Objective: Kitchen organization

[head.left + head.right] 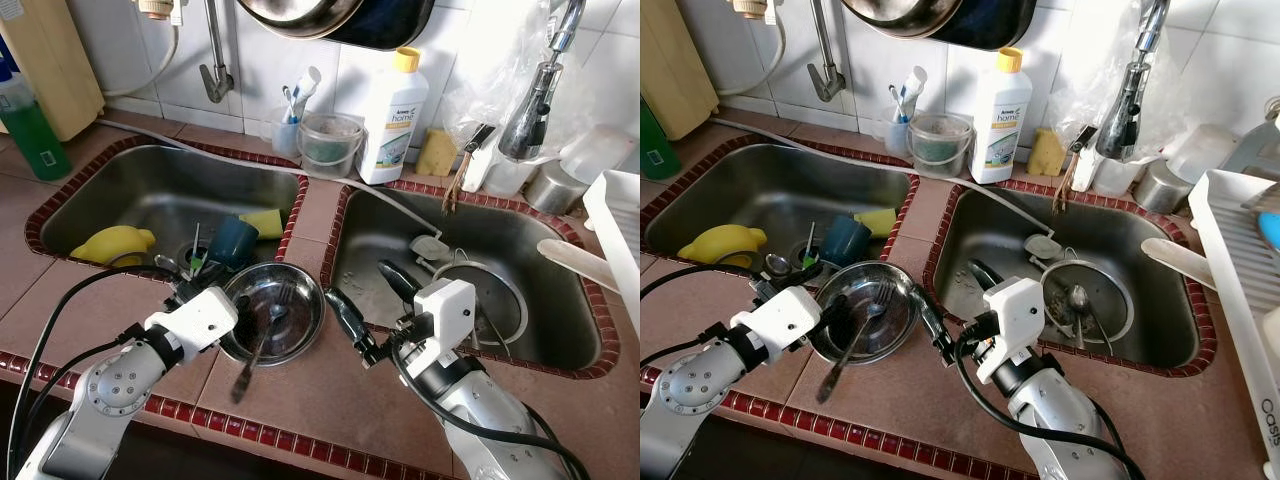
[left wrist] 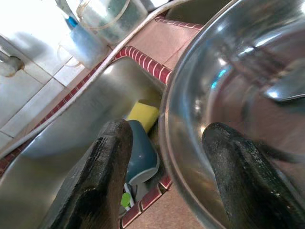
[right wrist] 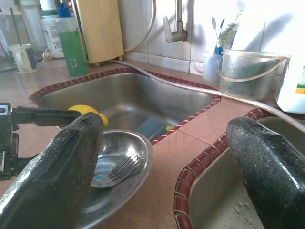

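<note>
A steel bowl (image 1: 272, 312) is seen resting on the tiled counter (image 1: 330, 400) at the front corner of the left sink (image 1: 150, 195), with a fork (image 1: 262, 340) lying across it, tines in the bowl and handle over the near rim. The left gripper (image 1: 205, 283) is positioned at the bowl's left rim; in the left wrist view its two black fingers (image 2: 95, 186) are spread and set astride the rim, one outside and one inside the bowl, though whether the rim is actually being pinched cannot be told. The right gripper (image 1: 372, 300) is held just right of the bowl, over the divider between the two basins, its fingers (image 3: 57, 167) shown wide apart and holding nothing, one over the counter and the other at the edge of the right sink (image 1: 560, 300). In the left sink, a yellow object (image 1: 112, 243), a dark blue cup (image 1: 234, 240) on its side and a yellow sponge (image 1: 264, 222) are gathered around the drain. A spoon (image 1: 1077, 303) is seen lying at the strainer of the right sink. Along the tiled wall, a clear tub (image 1: 330, 143), a cup of toothbrushes (image 1: 287, 125) and a white detergent bottle (image 1: 394, 115) with a yellow cap are lined up behind the divider, a green bottle (image 1: 32, 130) stands at the far left, and a white dish rack (image 1: 620, 235) is placed at the right edge
</note>
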